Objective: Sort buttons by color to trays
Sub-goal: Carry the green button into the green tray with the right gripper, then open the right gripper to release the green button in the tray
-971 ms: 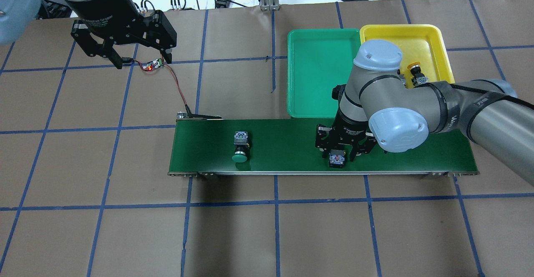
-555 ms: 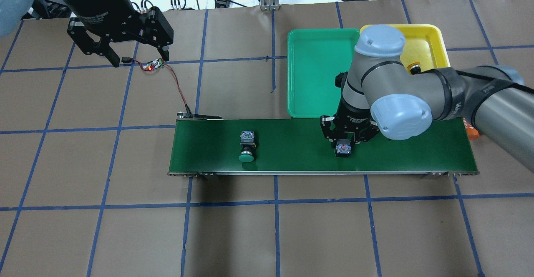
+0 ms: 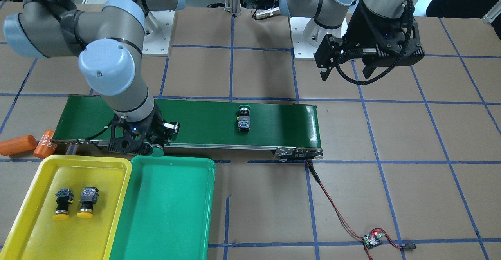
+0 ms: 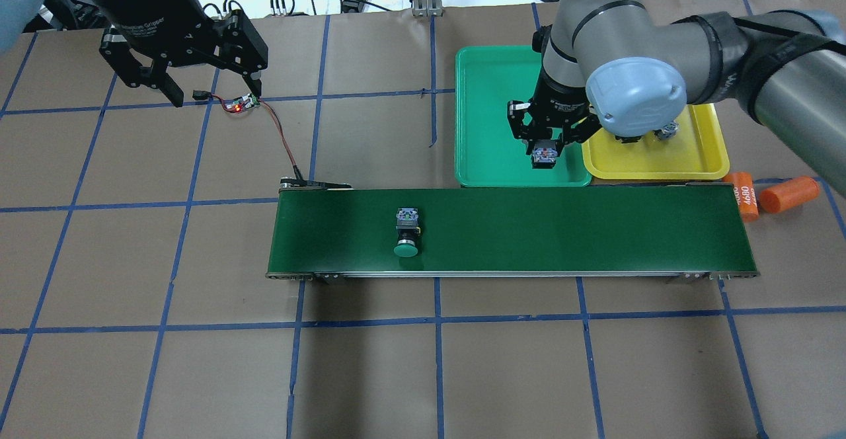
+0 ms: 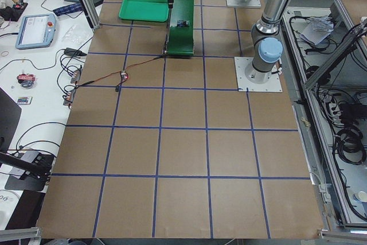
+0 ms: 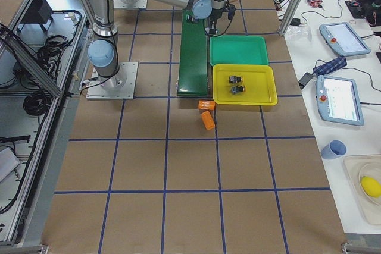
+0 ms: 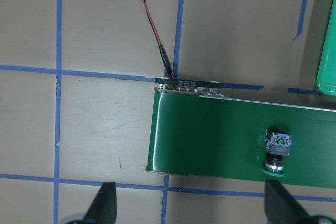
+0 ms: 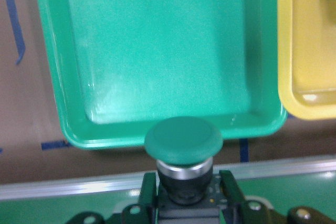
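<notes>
My right gripper (image 4: 545,153) is shut on a green-capped button (image 8: 184,139), held above the belt-side rim of the green tray (image 4: 492,115); the front view shows its cap (image 3: 157,149) at that rim. Nothing lies in the green tray (image 3: 168,213). A second green button (image 4: 407,231) lies on the conveyor belt (image 4: 595,227), also seen in the left wrist view as the button (image 7: 277,153). Two yellow buttons (image 3: 62,203) (image 3: 87,200) lie in the yellow tray (image 3: 35,228). My left gripper (image 4: 205,88) hangs open over the far left of the table with nothing in it.
Two orange cylinders (image 4: 747,196) (image 4: 790,194) lie just off the belt's right end. A small circuit board (image 4: 241,103) with a red wire running to the belt's left end lies on the table. The yellow tray (image 4: 694,161) sits right beside the green one.
My right gripper lifted the green button off the belt and carried it away from me toward the green tray. The other green button rode the belt to the right. My left gripper drifted slightly left.
</notes>
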`<act>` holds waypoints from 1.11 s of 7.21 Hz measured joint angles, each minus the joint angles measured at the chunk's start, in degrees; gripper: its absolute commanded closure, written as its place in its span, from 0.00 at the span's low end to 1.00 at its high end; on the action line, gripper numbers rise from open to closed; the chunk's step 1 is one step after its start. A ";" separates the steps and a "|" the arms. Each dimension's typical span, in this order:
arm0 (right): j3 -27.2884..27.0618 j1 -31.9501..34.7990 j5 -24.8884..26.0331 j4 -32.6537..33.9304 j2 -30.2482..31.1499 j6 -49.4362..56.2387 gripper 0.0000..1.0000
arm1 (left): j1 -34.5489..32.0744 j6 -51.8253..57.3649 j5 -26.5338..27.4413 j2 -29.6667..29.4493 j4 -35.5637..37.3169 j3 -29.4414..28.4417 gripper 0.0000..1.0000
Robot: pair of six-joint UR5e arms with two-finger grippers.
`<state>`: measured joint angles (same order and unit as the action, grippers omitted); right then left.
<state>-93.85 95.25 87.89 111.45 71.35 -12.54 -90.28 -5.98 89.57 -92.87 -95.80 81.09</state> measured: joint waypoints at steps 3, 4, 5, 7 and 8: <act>3.94 -1.38 3.24 6.84 -10.20 1.32 0.78 | 0.02 0.00 -0.13 -0.02 0.00 0.03 0.00; 3.95 -2.76 4.00 7.47 -11.34 1.80 0.53 | 0.00 0.00 -0.16 0.05 0.00 0.03 0.00; 3.83 -3.82 3.65 7.73 -12.06 1.80 0.51 | -0.03 0.00 -0.18 0.09 0.02 0.03 0.00; 3.79 -4.17 0.81 7.85 -13.11 1.38 0.00 | -0.06 0.00 -0.19 0.09 0.07 0.03 0.00; 3.84 -4.21 0.20 7.88 -13.27 1.50 0.00 | -0.07 0.00 -0.18 0.09 0.08 0.03 0.00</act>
<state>-90.01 91.04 88.09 119.32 58.08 -11.04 -90.35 -5.97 89.39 -92.78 -95.72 81.12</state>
